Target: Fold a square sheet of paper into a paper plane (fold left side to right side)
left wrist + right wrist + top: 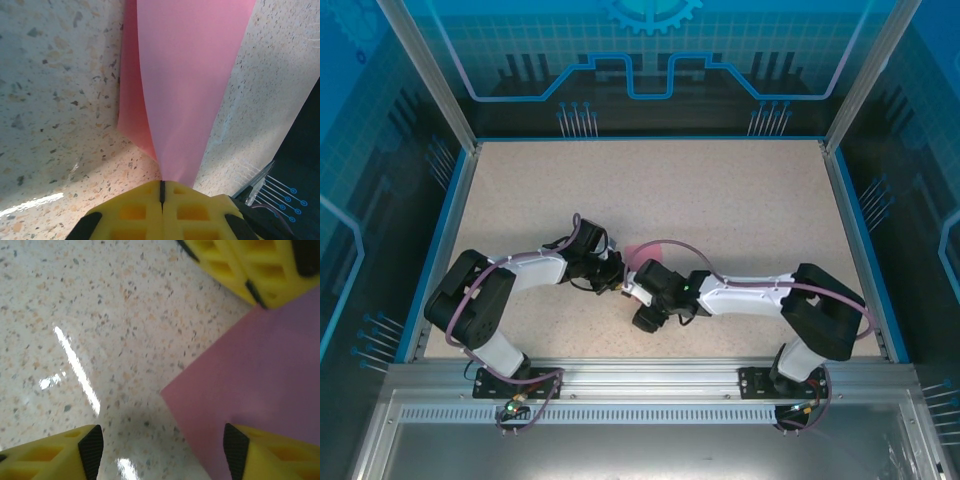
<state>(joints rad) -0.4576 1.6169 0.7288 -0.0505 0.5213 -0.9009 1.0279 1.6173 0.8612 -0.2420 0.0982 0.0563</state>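
Low in the left wrist view, the left gripper [161,187] pinches the pink paper sheet [185,90]; the right gripper [160,452] holds its fingers apart.

bright even overhead light, white glare streaks on the table [125,300], soft shadows, wrist close-ups slightly blurred

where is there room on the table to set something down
The far half of the table is bare up to its back edge; so is the near strip between the arm bases. Crowded in the middle, where the left gripper and right gripper meet at the pink paper.
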